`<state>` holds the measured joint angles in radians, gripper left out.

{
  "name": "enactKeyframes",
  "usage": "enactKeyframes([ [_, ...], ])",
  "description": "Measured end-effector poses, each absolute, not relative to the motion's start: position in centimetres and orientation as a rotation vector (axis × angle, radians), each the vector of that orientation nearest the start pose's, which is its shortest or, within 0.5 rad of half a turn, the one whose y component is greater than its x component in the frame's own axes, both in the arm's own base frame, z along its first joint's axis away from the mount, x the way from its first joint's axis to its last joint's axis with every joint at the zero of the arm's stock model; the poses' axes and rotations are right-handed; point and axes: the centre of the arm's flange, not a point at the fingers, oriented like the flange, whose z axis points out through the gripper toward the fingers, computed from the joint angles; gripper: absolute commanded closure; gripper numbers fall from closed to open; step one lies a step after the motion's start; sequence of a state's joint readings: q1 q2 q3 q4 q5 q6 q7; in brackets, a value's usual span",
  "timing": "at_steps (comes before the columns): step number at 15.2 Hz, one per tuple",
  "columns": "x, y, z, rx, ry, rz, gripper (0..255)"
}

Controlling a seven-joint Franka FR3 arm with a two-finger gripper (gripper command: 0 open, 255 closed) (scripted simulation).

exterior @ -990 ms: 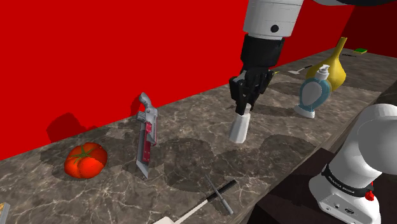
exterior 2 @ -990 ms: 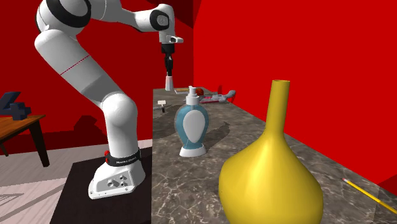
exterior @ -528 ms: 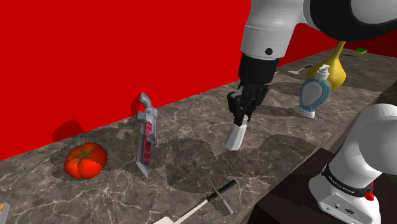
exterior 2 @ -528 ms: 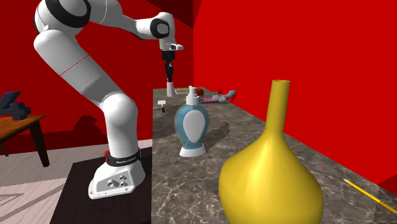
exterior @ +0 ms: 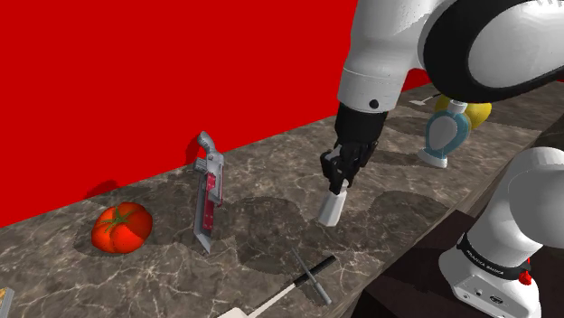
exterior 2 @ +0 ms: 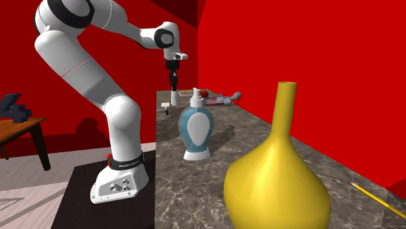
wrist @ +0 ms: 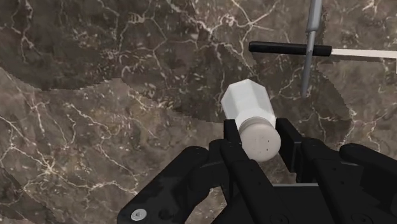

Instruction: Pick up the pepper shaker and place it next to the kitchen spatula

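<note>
**Shaker in transit, lower and nearer the spatula**

Since a second ago the arm (exterior: 380, 54) has swung lower over the counter (exterior: 136, 271), bringing its load toward the spatula (exterior: 316, 266). Pick-up is done; placing remains. The white pepper shaker (exterior: 331, 210) hangs tilted, apparently just clear of the counter and short of the spatula's black handle. The pincer (exterior: 337, 181) is closed narrowly on the shaker's cap end, with both fingers pressing it.

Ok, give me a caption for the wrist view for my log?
Gripper clasping the white pepper shaker over the dark veined counter, the black-handled spatula lying beyond.
</note>
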<state>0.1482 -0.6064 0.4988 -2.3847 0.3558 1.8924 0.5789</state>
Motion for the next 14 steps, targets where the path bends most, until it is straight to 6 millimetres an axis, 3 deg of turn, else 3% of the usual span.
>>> enactKeyframes([
  [14, 28.9, 27.7, 44.3, -3.046, 0.159, -0.033, 255],
])
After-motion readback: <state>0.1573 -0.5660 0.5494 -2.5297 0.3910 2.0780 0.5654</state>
